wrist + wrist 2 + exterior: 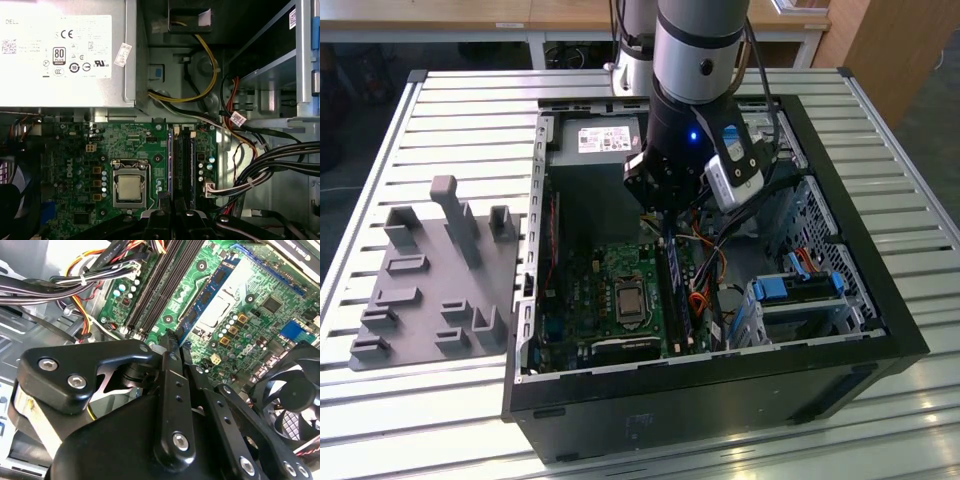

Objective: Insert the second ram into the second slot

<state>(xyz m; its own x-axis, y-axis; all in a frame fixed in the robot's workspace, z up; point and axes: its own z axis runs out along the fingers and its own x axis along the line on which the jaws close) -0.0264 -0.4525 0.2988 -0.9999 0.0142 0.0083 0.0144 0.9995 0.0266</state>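
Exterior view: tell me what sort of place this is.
Probably a robotics lab: an open PC case sits on a slatted metal table, a grey fixture beside it, wooden desks behind.

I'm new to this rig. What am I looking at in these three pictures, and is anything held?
A robot arm reaches into an open computer case lying on a slatted metal table. The exterior view sees it from outside; both wrist views ride on the arm and look past its black hand at the green motherboard. A blue memory stick hangs from the fingertips above the board, the hand at one end. The hand grips it. A grey parts holder sits at the exterior view's left.
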